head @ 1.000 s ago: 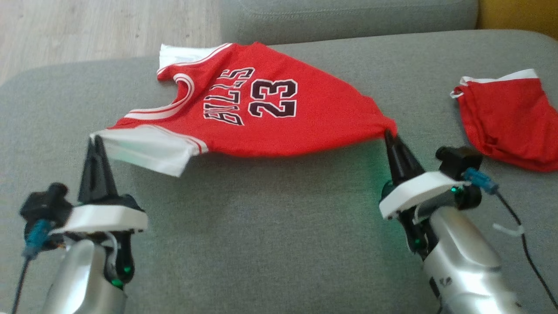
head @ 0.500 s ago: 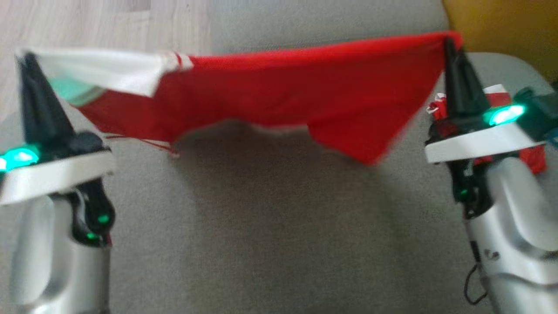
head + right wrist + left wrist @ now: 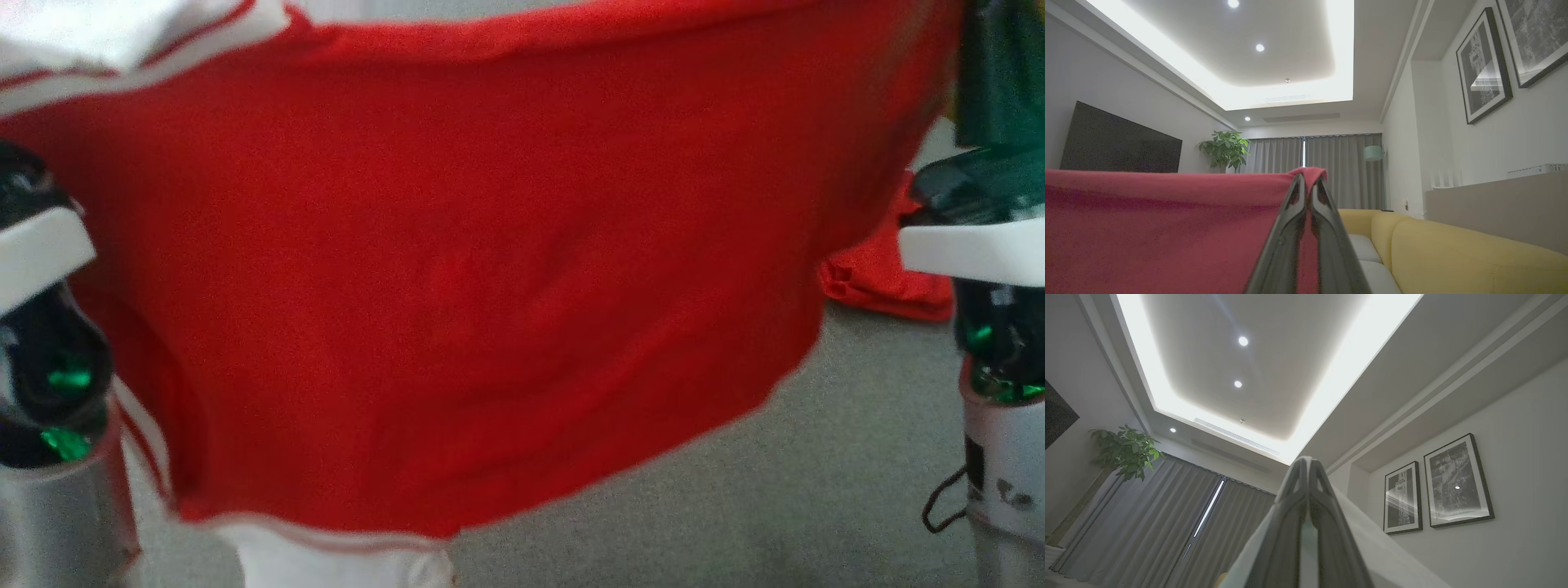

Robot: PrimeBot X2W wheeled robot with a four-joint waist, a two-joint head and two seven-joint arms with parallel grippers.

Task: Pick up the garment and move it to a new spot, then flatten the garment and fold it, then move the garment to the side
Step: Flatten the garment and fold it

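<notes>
Left gripper (image 3: 1306, 469) and right gripper (image 3: 1308, 179) pinch the jersey (image 3: 457, 269) aloft.
Left clamps its white edge, right a red corner; it hangs spread between them above the sofa (image 3: 816, 490) seat, a red cloth (image 3: 878, 282) lying behind.

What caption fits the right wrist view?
Right gripper, jaws shut, pinching the red jersey by its corner, yellow sofa beyond.

No text, number or brand can be read. The red jersey (image 3: 457, 269), stretched between the left tool (image 3: 1306, 463) and the right tool (image 3: 1308, 179), turns a plain red side with white trim to the head camera. Small dark marks on the silver forearm (image 3: 1008, 506) below the right tool are too blurred to read, and so are the framed prints (image 3: 1457, 482) beyond the left tool
</notes>
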